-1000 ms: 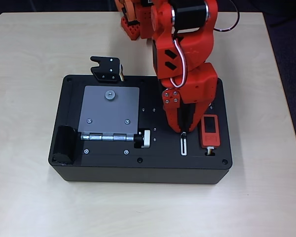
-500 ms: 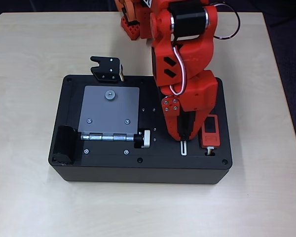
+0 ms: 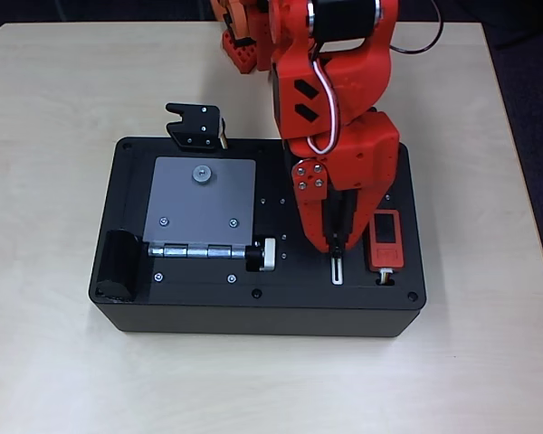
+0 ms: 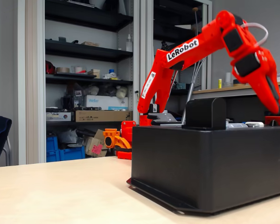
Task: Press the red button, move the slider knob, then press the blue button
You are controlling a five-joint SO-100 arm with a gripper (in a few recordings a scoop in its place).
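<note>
On the left end of the black box (image 3: 199, 307), in the overhead view, I note a dark cylinder (image 3: 122, 264), then a grey hinged plate (image 3: 202, 204) with a silver-and-black knob (image 3: 264, 254) at its lower right corner; none of these belongs to my task. Moving right, my claw (image 3: 338, 244) points down at the top of the white-rimmed slot (image 3: 337, 270), and the slider knob, by my judgement, sits under the fingertips, where I cannot make it out. The fingers stand close together, nearly closed, with only a dark sliver between them; whether they grip the nub I cannot tell. Just right of the slot lies a red rectangular device (image 3: 384, 240) with a dark screen. The red button and the blue button are hidden from me, presumably beneath my arm (image 3: 335, 99). I judge the work to be at its middle step: the slider is in hand, the red press cannot be confirmed from here, and the blue press is left to do. The box rests on a pale wood-grain table (image 3: 63, 108). In the fixed view, from left, shelves (image 4: 84, 51) hold cartons and clutter, blue crates (image 4: 63, 151) sit on the floor, and my arm arches over the box to the right.
</note>
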